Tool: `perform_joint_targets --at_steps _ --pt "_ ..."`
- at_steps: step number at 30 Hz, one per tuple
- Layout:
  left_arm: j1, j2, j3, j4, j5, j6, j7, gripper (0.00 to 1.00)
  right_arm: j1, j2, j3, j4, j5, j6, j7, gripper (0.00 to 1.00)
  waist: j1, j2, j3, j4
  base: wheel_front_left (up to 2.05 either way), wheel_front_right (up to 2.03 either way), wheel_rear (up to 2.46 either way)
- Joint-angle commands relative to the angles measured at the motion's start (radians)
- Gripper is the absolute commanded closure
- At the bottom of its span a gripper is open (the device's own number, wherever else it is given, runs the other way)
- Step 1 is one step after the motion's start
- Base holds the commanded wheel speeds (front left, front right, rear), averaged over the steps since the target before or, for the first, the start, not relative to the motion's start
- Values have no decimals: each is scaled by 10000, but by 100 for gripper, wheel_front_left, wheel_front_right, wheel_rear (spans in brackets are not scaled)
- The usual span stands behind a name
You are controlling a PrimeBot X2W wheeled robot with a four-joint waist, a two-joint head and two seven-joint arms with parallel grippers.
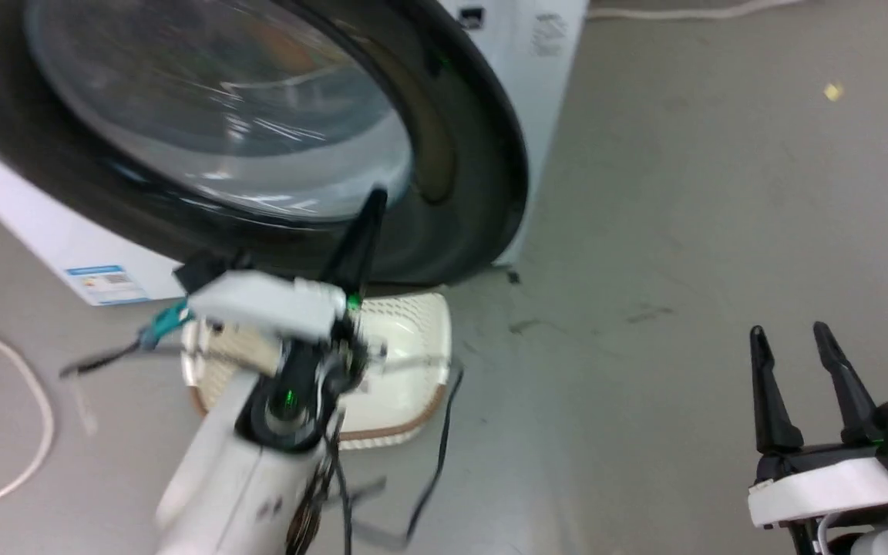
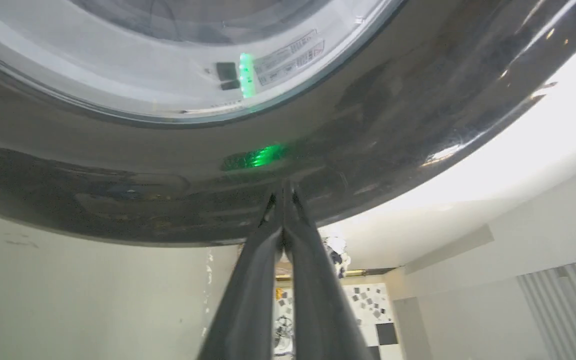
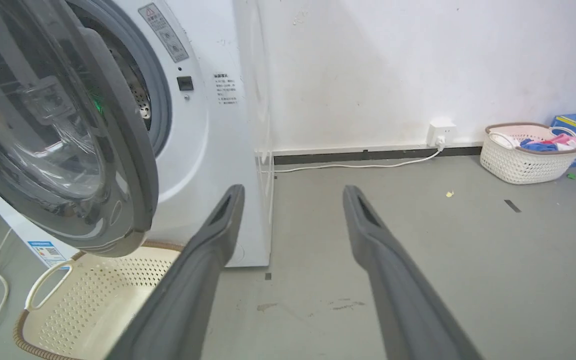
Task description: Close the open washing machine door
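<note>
Washing machine door [image 1: 459, 154] partly open, hanging before washing machine [image 3: 208, 150], above basket [image 3: 93, 300]. Left gripper [image 2: 284, 186]: 2 fingers pressed together, tips at glossy black rim. Right gripper [image 1: 789, 333]: fingers spread, empty, well right. Judgement: door stiff, hinged; rim slippery, glass fragile. You push rim, not glass.

Soft, even indoor light leaves only faint shadows on the floor [image 1: 683, 231]. The head view is motion-blurred, worst on the left gripper [image 1: 373, 202] and door [image 1: 467, 154]; the right wrist view is sharp, its edges bowed. The door's gloss carries glare streaks and a green reflection [image 2: 255, 156].
</note>
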Motion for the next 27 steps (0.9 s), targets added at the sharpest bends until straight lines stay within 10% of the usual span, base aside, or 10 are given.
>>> perform_joint_targets --at_steps 1,3,4,5,12,21,27 --pt "372 212 -79 -205 287 -45 -47 100 116 14 -13 -61 -71 6 -34 0 0 -1 -530 537 0 0 0" --pt "1005 551 -276 -654 980 -45 -346 100 248 14 9 -108 -119 6 -34 0 0 -1 -831 826 0 0 0" --pt "1307 771 -375 -829 1415 -45 -605 69 315 14 27 -126 -146 6 -34 0 0 -1 -966 960 0 0 0" --pt "1582 1012 -480 -943 1925 -45 -946 1 385 14 20 -144 -185 6 -34 0 0 -1 -1114 1111 0 0 0" --pt "3085 2314 -266 -1435 6362 107 -2320 0 839 14 344 -440 -347 6 -34 0 0 -1 -1921 1990 0 0 0" --pt "5335 1337 1924 -3408 12524 915 -2334 0 1260 14 1176 -916 -421 6 -34 0 0 -1 -2274 2637 0 0 0" --pt "6237 1068 1844 -3502 14434 852 -2335 0 1417 14 1355 -878 -355 6 -34 0 0 -1 -2284 2803 0 0 0"
